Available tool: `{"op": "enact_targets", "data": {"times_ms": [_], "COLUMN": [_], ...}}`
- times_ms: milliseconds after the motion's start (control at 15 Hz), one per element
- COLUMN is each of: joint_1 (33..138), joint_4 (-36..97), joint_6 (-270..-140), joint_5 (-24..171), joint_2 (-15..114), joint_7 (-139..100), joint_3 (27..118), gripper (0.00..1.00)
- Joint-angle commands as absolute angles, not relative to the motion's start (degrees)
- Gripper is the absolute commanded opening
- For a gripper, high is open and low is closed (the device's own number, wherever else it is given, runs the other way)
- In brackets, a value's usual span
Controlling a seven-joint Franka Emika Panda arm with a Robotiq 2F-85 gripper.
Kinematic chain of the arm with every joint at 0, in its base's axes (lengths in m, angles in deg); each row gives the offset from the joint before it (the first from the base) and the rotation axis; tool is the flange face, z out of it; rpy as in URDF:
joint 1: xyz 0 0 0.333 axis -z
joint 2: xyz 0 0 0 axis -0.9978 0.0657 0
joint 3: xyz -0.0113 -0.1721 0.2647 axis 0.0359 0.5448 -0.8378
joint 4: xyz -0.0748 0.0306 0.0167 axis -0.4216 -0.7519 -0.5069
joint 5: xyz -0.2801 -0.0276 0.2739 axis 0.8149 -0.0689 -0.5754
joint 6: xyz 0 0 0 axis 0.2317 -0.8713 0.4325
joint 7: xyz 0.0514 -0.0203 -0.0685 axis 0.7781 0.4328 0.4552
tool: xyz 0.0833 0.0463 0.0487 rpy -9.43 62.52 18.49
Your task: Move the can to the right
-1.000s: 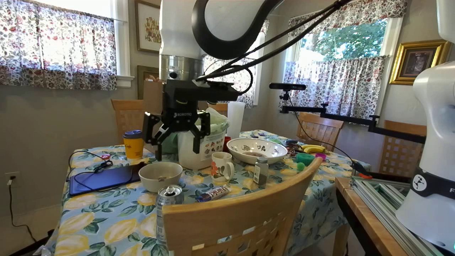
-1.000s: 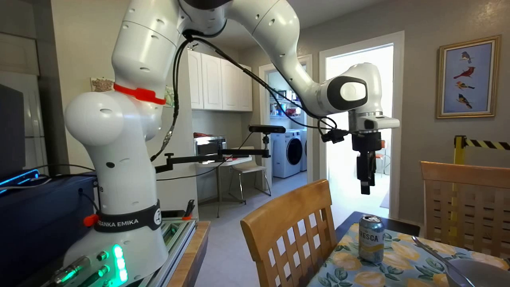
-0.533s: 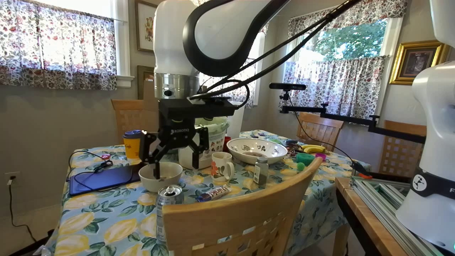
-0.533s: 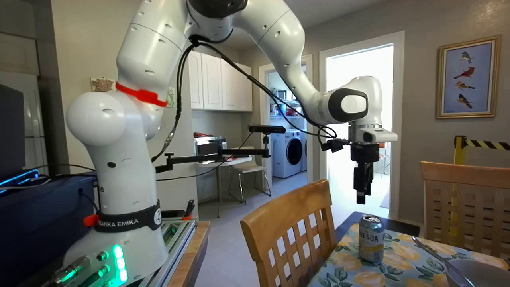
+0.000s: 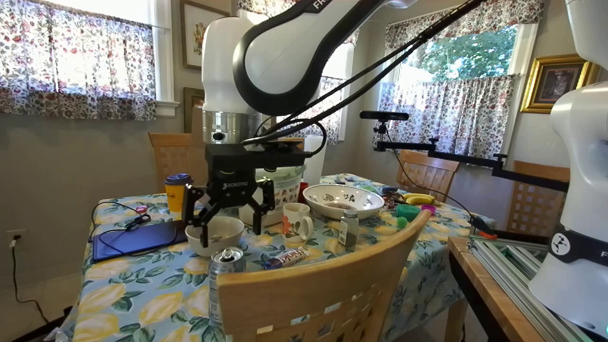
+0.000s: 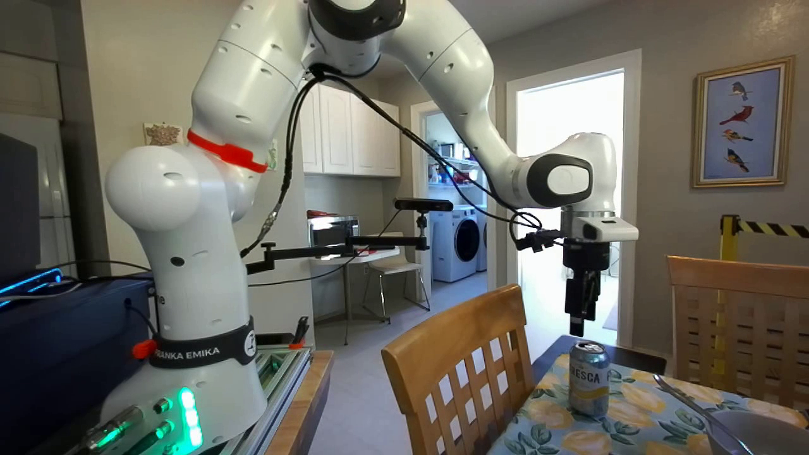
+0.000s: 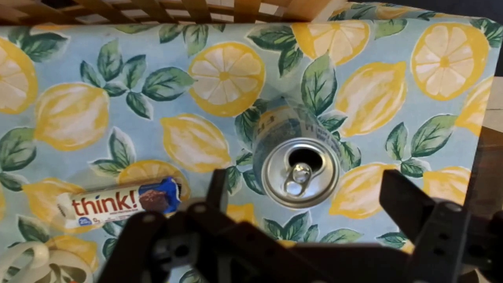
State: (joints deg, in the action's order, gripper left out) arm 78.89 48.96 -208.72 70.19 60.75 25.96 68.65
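The can is a silver Fresca can with an opened top. It stands upright on the lemon-print tablecloth, seen in both exterior views (image 5: 227,259) (image 6: 589,382) and from above in the wrist view (image 7: 300,173). In an exterior view the chair back hides part of it. My gripper (image 5: 231,232) is open and empty, pointing down, above the height of the can's top. It also shows edge-on above the can in an exterior view (image 6: 577,327). In the wrist view the can's lid appears between the spread fingers (image 7: 218,188), touching neither.
A wooden chair (image 5: 323,289) stands close beside the can. Near the can are a bowl (image 5: 213,248) holding a utensil, a think! bar (image 7: 118,202), a floral mug (image 5: 297,223), and a glass jar (image 5: 349,230). A blue laptop-like slab (image 5: 137,244) and yellow cup (image 5: 177,194) lie farther off.
My gripper has come down toward the can, shifting slightly left in an exterior view. It stays open. The can and the other table items have not moved.
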Motion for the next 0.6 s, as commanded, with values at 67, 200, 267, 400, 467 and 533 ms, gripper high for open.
{"op": "enact_targets", "data": {"times_ms": [67, 200, 267, 400, 467, 533], "joint_1": [78.1, 78.1, 79.2, 78.4, 78.2, 78.2], "joint_4": [48.5, 48.4, 48.4, 48.7, 48.5, 48.4], "joint_6": [-208.5, -208.5, -207.4, -206.6, -206.1, -205.8], "joint_5": [69.1, 69.0, 67.4, 68.4, 68.8, 68.8], "joint_2": [61.1, 61.1, 60.8, 60.3, 60.5, 60.4], "joint_7": [25.5, 25.5, 22.8, 22.2, 21.6, 21.2], "joint_3": [69.8, 69.8, 68.4, 68.7, 68.8, 68.9], "gripper": [1.00, 1.00, 1.00, 1.00, 1.00, 1.00]}}
